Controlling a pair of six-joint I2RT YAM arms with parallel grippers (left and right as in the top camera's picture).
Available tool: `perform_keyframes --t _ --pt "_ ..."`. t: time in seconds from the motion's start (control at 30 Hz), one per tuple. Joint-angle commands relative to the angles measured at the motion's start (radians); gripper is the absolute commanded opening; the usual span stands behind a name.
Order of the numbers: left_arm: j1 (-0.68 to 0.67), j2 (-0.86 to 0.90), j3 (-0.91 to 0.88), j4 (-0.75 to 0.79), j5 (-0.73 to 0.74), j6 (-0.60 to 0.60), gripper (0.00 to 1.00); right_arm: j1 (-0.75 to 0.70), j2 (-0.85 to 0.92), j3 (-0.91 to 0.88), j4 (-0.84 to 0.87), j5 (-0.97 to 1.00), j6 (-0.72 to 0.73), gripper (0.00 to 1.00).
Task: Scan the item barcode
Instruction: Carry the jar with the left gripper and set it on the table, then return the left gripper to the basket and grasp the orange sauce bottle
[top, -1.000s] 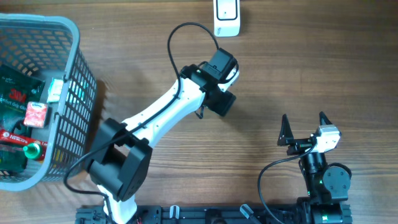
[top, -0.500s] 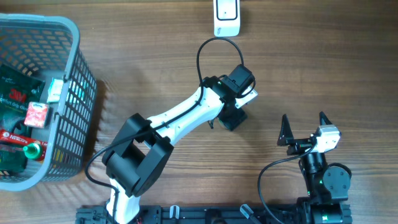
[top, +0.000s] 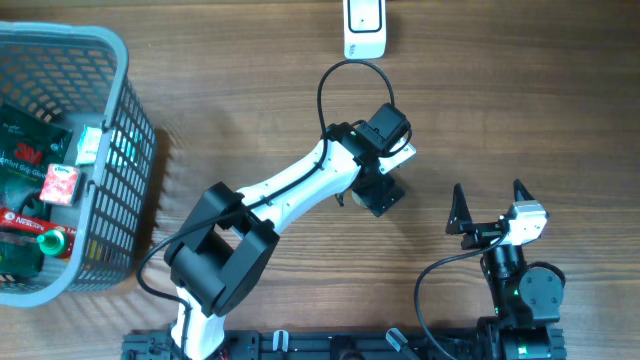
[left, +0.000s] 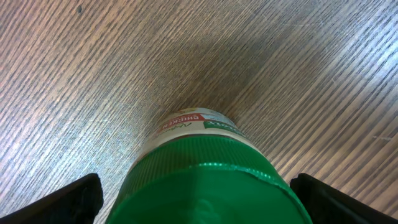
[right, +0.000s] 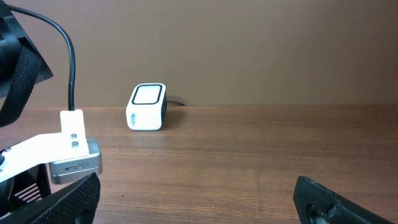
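A bottle (left: 198, 149) with a green cap and a white label stands upright on the wood table in the left wrist view. My left gripper (left: 196, 196) is open, one black finger on each side of the cap with a thin gap on both sides. From overhead the left gripper (top: 378, 192) covers the bottle near the table's middle. The white barcode scanner (top: 365, 28) sits at the far edge, also visible as a scanner (right: 147, 106) in the right wrist view. My right gripper (top: 490, 208) is open and holds nothing at the near right.
A grey mesh basket (top: 128, 120) stands at the left edge with several packaged goods inside. The left arm's black cable (top: 345, 75) loops up towards the scanner. The left arm's body (top: 290, 195) stretches diagonally across the table's middle.
The left arm swung right with the bottle, then its jaws widened and let go of the bottle, which now stands on the table. The right arm has not moved.
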Motion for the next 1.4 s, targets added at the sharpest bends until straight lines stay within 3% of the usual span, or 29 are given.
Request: perform_keyframes --t 0.0,0.1,0.47,0.53,0.9,1.03,1.23,1.37 --pt "0.002 -0.043 0.018 -0.02 -0.003 -0.004 1.0 0.004 -0.008 -0.001 0.002 -0.008 -0.012 1.0" --pt "0.004 -0.125 0.047 -0.051 -0.009 -0.004 1.0 0.004 -0.008 -0.001 0.002 -0.008 -0.012 1.0" --pt "0.028 -0.608 0.079 -0.136 -0.298 -0.041 1.0 0.004 -0.008 -0.001 0.002 -0.008 -0.013 1.0" --pt "0.152 -0.761 0.079 -0.122 -0.417 -0.166 1.0 0.004 -0.008 -0.001 0.002 -0.008 -0.012 1.0" --pt "0.808 -0.958 0.079 -0.027 -0.401 -0.673 1.0 0.004 -0.008 -0.001 0.002 -0.008 -0.012 1.0" --pt "1.003 -0.954 0.079 -0.077 -0.389 -0.83 1.0 0.004 -0.008 -0.001 0.002 -0.008 -0.012 1.0" --pt "1.24 -0.85 0.079 -0.205 -0.235 -1.035 1.0 0.004 -0.008 -0.001 0.002 -0.008 -0.012 1.0" --pt "1.331 -0.771 0.079 -0.249 -0.163 -1.078 1.0 0.004 -0.008 -0.001 0.002 -0.008 -0.012 1.0"
